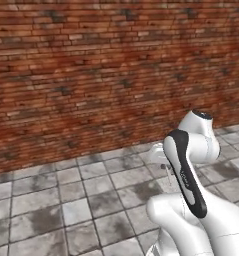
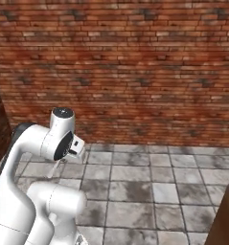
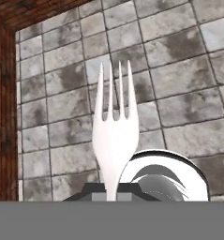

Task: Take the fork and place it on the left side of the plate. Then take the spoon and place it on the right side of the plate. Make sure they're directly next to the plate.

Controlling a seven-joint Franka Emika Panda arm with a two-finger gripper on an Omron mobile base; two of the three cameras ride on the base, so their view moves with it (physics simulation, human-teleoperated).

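You've got the fork [image 3: 114,136] pinched in the gripper [image 3: 111,190], tines pointing out over the tiled floor [image 3: 179,75] — so by my read it's mid-carry w/ fork placement & the whole spoon step left.

Evenly and softly lit throughout, with no clear light source and no glare. Rendered, low in resolution, coarse and slightly blurred on the brick wall [image 1: 91,65] and floor tiles [image 2: 149,191]. No cast shadows on the floor. Pale, almost washed-out on the fork [image 3: 114,136] close to the hand camera. No visible edge distortion.
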